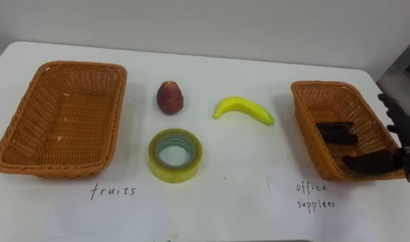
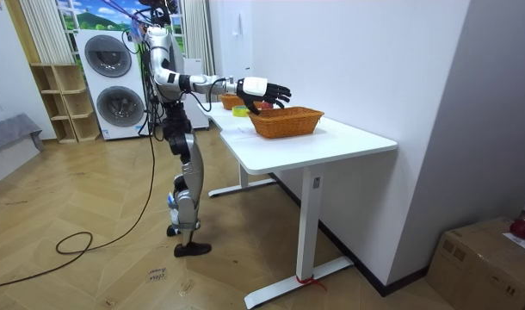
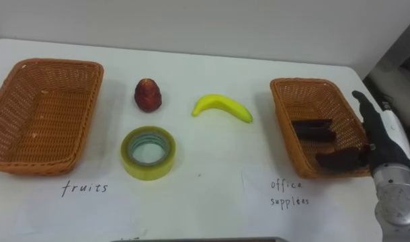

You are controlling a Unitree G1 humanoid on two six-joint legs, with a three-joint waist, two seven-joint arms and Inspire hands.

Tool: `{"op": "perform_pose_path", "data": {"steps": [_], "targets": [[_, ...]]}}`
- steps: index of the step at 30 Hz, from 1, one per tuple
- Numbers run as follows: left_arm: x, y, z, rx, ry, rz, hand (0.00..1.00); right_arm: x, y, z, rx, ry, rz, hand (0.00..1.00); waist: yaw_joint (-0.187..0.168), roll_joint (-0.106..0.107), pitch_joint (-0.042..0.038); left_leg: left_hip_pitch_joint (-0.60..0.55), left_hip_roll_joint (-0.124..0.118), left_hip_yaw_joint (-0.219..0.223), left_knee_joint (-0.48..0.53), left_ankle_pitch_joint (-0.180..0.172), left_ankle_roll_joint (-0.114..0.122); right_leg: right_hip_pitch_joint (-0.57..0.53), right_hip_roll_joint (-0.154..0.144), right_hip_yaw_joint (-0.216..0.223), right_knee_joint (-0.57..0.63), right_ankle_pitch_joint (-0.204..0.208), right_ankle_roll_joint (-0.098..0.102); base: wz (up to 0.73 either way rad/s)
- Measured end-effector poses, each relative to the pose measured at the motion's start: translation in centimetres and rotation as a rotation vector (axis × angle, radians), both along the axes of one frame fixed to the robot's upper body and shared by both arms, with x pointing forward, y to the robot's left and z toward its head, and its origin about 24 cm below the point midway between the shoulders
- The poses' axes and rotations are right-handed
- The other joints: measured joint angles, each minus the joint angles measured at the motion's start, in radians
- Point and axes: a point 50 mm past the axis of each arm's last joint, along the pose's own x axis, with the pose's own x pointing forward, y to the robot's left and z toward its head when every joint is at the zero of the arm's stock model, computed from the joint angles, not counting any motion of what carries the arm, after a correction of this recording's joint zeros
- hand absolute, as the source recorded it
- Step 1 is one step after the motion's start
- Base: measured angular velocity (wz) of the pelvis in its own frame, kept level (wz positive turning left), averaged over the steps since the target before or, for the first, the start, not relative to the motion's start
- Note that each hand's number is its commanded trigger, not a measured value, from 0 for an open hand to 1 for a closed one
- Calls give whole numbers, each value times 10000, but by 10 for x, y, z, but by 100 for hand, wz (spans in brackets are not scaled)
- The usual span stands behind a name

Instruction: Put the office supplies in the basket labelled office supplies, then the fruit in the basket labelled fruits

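Note:
My right hand point(image 1: 401, 133) hovers open over the right rim of the wicker office-supplies basket point(image 1: 306, 114), fingers straight and thumb reaching over the basket's near corner. A dark flat object point(image 1: 337, 132) lies inside that basket. On the white table between the baskets are a yellow banana point(image 1: 243, 109), a red fruit point(image 1: 170, 97) and a roll of yellow tape point(image 1: 175, 156). The fruit basket point(image 1: 57, 117) at the left holds nothing. In the room view I stand at the table's long side with the right hand point(image 2: 267, 89) stretched out above the near basket point(image 2: 287, 121).
Handwritten paper labels lie in front of each basket near the table's front edge point(image 1: 212, 202). A wall runs close behind the table. The table's right end is just past my right hand. Washing machines point(image 2: 108, 82) and shelves stand behind me.

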Motion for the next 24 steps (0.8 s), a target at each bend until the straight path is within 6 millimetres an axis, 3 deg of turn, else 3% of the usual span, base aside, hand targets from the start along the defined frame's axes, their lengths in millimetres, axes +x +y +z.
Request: {"op": "perform_pose_path", "data": {"steps": [24], "targets": [[-2, 0, -1, 1, 175, 55, 0, 0, 0, 1, -17, -23, 8, 0, 25, 20, 3, 13, -1, 6, -22, 0, 0, 6, 23, 14, 0, 0, 0, 0]]}}
